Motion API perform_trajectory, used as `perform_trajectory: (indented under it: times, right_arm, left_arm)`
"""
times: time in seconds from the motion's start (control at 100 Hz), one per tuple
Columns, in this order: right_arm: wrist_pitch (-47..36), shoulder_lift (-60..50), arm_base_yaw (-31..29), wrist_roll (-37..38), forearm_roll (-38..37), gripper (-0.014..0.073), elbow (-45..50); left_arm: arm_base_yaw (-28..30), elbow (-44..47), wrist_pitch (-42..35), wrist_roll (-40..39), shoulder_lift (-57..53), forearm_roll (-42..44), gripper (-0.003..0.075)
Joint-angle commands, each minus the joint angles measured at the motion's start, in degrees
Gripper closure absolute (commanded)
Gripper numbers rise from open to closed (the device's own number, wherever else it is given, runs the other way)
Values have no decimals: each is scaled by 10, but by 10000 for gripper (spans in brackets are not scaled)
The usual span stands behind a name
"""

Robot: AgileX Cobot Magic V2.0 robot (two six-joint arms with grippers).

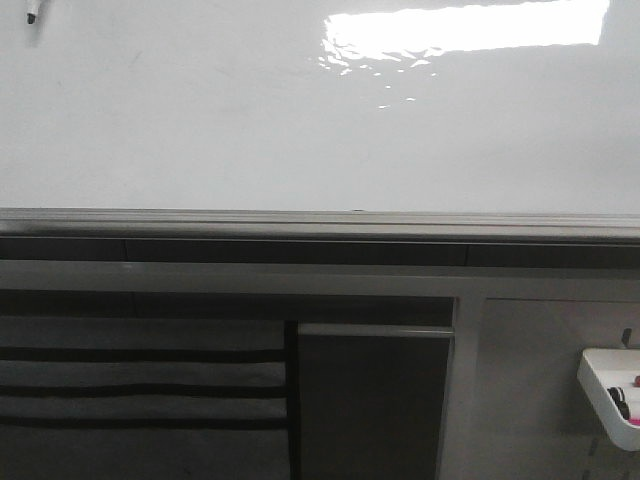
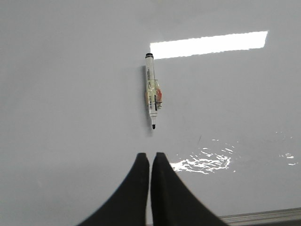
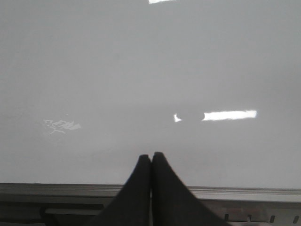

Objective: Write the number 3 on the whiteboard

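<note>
The whiteboard [image 1: 200, 120] is a glossy white board with a grey metal rim [image 1: 320, 222]; it fills the front view and both wrist views, and its surface is blank. No number 3 shows on it. A white marker with a black tip [image 2: 152, 91] lies on the board in the left wrist view; only its tip [image 1: 33, 14] shows at the far left of the front view. My left gripper [image 2: 150, 155] is shut and empty, a short way short of the marker's tip. My right gripper [image 3: 151, 155] is shut and empty above the board near its rim [image 3: 235, 192].
Below the board's rim a grey cabinet front [image 1: 370, 400] and striped fabric pockets [image 1: 140, 390] show. A small white tray with markers [image 1: 612, 392] hangs at the lower right. Ceiling light glares on the board [image 1: 465, 28].
</note>
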Motion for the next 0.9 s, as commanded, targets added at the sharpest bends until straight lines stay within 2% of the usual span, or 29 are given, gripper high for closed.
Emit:
perform_trajectory:
  times: [0.0, 0.07, 0.12, 0.19, 0.25, 0.3, 0.36, 0.89]
  right_arm:
    - [-45, 10, -3, -2, 0, 576, -19]
    - [-51, 10, -3, -2, -9, 433, -19]
    - [-53, 10, -3, -2, -16, 319, -19]
    - [-56, 10, -3, -2, -24, 181, -19]
    - [-58, 10, -3, -2, -24, 113, -19]
    - [-58, 10, -3, -2, -24, 102, -19]
    - [-57, 10, -3, -2, -24, 104, -19]
    - [-60, 10, -3, -2, -9, 104, -19]
  left_arm:
    - [0, -19, -38, -6, 11, -1, 738]
    - [0, -17, -34, -6, 11, -1, 717]
    - [0, -16, -34, -6, 11, 0, 664]
    - [0, -13, -34, -6, 11, 13, 539]
    - [0, -12, -34, -6, 12, 19, 405]
    - [0, -12, -36, -6, 12, 19, 338]
    - [0, -12, -38, -6, 12, 19, 306]
    - [0, -12, -43, -6, 13, 10, 355]
